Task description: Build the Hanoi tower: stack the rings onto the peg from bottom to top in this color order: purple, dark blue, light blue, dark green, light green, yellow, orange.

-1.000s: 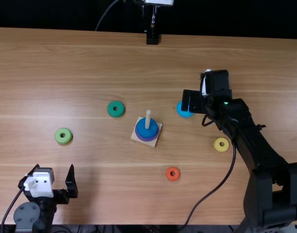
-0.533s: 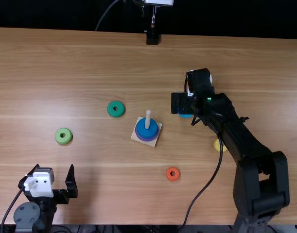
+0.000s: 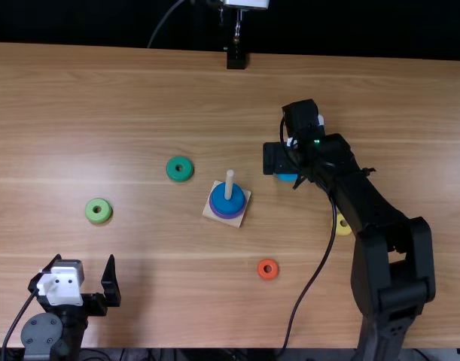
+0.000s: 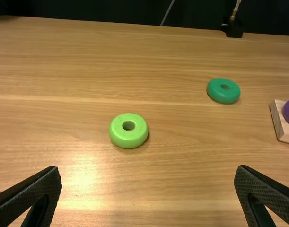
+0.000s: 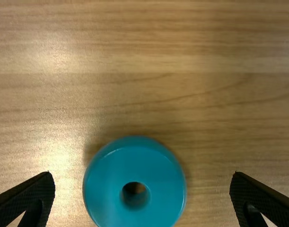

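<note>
on the table (image 3: 154, 248), the light blue ring (image 5: 135, 163) is overhung by the right hand (image 3: 276, 159), opened wide; the left hand (image 3: 84, 261) is also opened wide.

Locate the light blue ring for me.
In the right wrist view, the light blue ring lies on the table between the open jaws of the right gripper.

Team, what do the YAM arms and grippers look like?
Left arm: black, white wrist block, round grey joint cover. Right arm: black, small green light. Black cable on it. Left gripper, right gripper: flat black fingers, textured inside.
</note>
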Controlling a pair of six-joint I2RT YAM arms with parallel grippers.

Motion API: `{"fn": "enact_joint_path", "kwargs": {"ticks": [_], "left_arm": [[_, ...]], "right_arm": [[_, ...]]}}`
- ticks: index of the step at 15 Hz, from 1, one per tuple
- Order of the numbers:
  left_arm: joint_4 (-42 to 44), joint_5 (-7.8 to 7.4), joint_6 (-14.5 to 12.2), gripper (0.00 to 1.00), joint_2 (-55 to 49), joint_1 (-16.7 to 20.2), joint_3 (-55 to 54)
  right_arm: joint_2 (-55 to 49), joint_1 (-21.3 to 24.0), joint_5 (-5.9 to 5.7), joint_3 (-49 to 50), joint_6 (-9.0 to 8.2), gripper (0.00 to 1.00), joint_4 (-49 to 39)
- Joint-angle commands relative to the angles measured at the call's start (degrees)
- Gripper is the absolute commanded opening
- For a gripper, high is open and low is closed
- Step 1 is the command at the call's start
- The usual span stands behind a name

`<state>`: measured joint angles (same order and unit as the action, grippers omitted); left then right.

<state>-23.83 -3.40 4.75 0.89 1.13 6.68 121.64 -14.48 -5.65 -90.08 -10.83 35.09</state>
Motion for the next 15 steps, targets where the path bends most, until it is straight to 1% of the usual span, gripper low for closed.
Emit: {"fn": "enact_joint_path", "kwargs": {"ticks": [1,4,8,10,11,13,14,15], "left_arm": [[-2.1,-1.24,-0.3,1.00,-0.9,0.0,-6.7],[-2.1,-1.24,-0.3,1.00,-0.9,0.0,-6.7],[-2.1,-1.24,-0.3,1.00,-0.9,0.0,-6.7],[-2.1,-1.24,-0.3,1.00,-0.9,0.0,-6.7],[-2.1,-1.24,-0.3,1.00,-0.9,0.0,-6.7],[-2.1,-1.24,-0.3,1.00,-0.9,0.0,-6.7],[-2.1,-1.24,-0.3,1.00,-0.9,0.0,-6.7],[-2.1,-1.24,-0.3,1.00,-0.9,0.0,-6.7]], "right_arm": [[2.5,0.0,-1.21,-1.9,-0.46,1.00,0.8],[3.1,0.0,-1.21,-2.6,-0.56,1.00,4.9],[3.2,0.0,-1.21,-2.6,-0.67,1.00,4.8],[3.2,0.0,-1.21,-2.6,-0.67,0.88,4.3],[3.2,-0.1,-1.10,-2.6,-0.67,0.67,4.3],[3.2,-0.2,-1.10,-2.5,-0.46,0.28,4.0],[3.1,-0.3,-1.10,-2.4,-0.35,0.04,4.0],[3.1,-0.9,-1.10,-2.4,-0.35,0.00,4.0]]}}
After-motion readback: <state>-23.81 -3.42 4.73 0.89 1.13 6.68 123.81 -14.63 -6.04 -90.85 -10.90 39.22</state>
